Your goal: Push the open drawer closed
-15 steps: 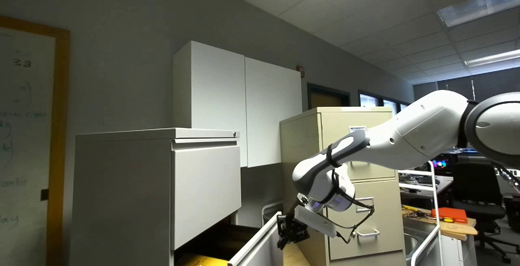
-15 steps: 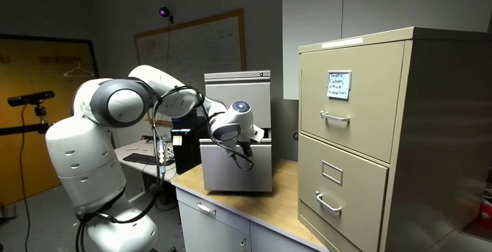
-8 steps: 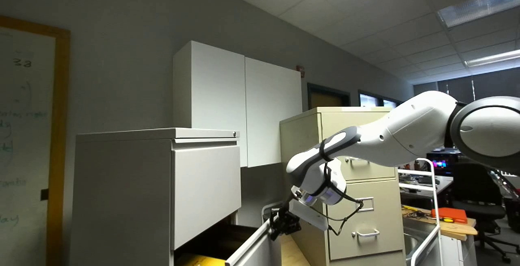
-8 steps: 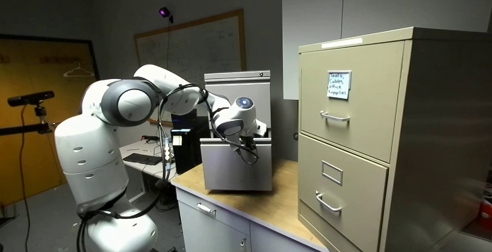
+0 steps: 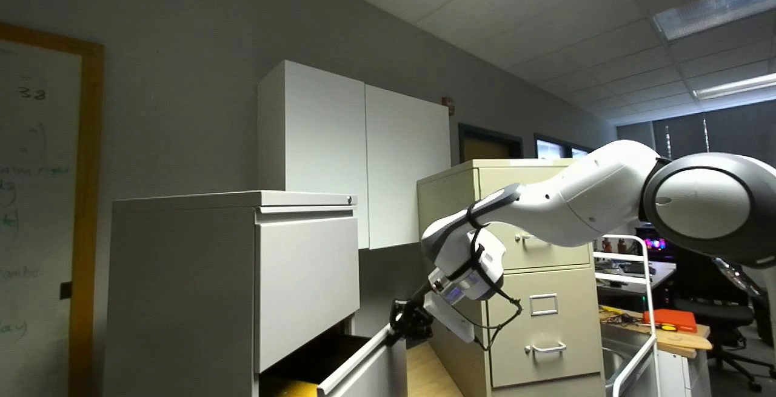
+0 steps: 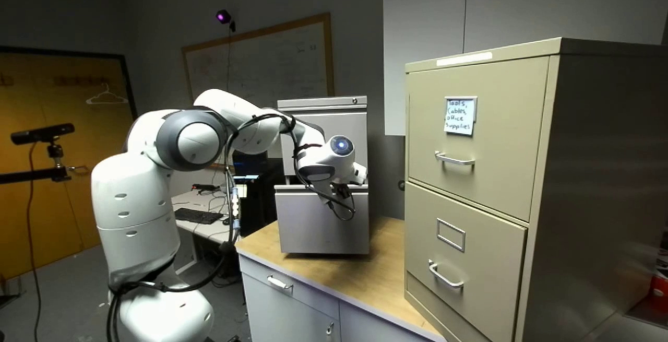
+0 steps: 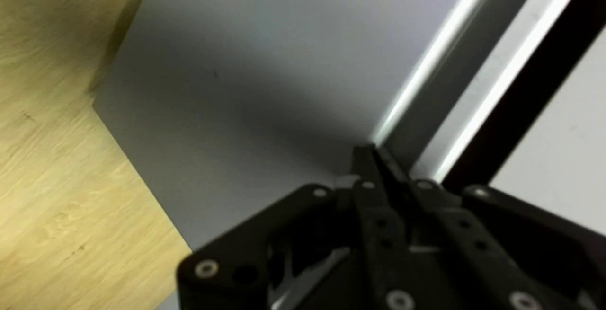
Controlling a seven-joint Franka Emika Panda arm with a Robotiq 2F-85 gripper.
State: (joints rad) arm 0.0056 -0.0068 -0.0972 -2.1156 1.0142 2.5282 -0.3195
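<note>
Drawer [image 7: 260, 101] looked smooth satin metal, its edge [image 7: 432, 61] glossier; gripper [image 7: 375, 155] matt with shiny screws [image 7: 206, 269], counter [image 7: 71, 196] grained wood, arm [image 6: 138, 196] smooth plastic with soft sheen, filing cabinet [image 6: 501, 175] painted metal, handles [image 6: 455, 160] polished metal, label [image 6: 460, 116] paper.

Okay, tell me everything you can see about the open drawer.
The open drawer is the lower one in a light grey cabinet, below a closed upper drawer. Its wide, flat front looks like painted metal, with a pale lip along the top and no handle showing. The front stands upright, out over a wooden counter; something yellow lies inside. The shut gripper is at the front near the lip, apparently touching it.
</note>
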